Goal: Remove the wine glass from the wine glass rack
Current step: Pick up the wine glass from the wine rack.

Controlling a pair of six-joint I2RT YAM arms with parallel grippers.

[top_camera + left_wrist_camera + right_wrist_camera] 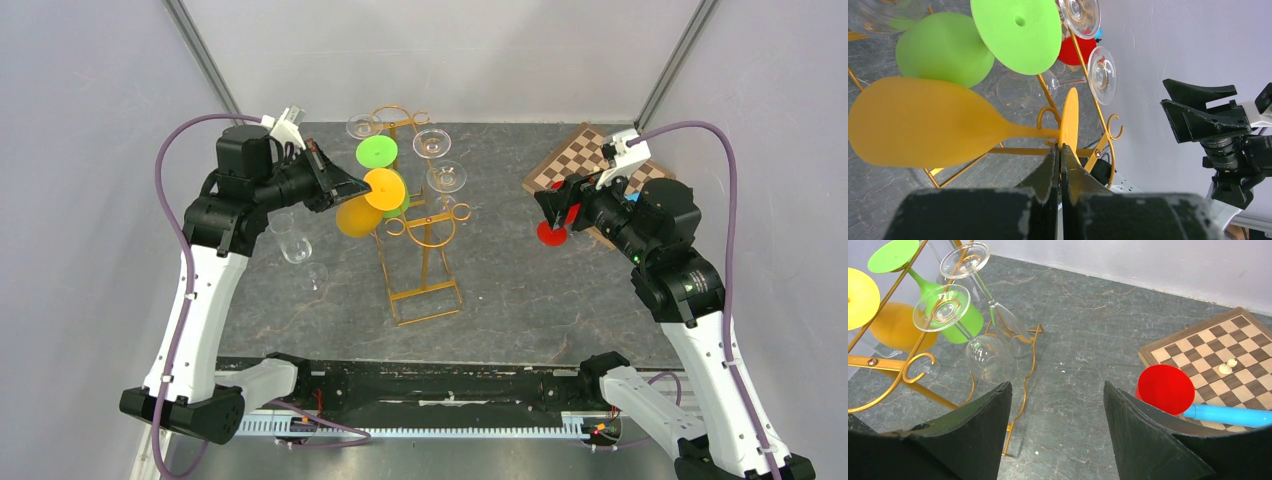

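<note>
The gold wire wine glass rack (431,241) stands mid-table. A yellow wine glass (358,216) is held beside its left rail, the stem clear of the curled hook. My left gripper (362,186) is shut on the rim of that glass's round foot (1069,117); in the left wrist view the jaws (1060,148) pinch the disc edge-on, next to the rack (1104,131). A green wine glass (1018,30) and clear glasses (446,177) hang on other hooks. My right gripper (1058,390) hangs open over a red glass right of the rack (878,363), holding nothing.
One clear glass lies on the table under the left arm. A chessboard (588,158) sits at the back right, with a red glass (1165,389) and a blue tube lying at its edge beside my right gripper (551,211). Grey walls close in on both sides.
</note>
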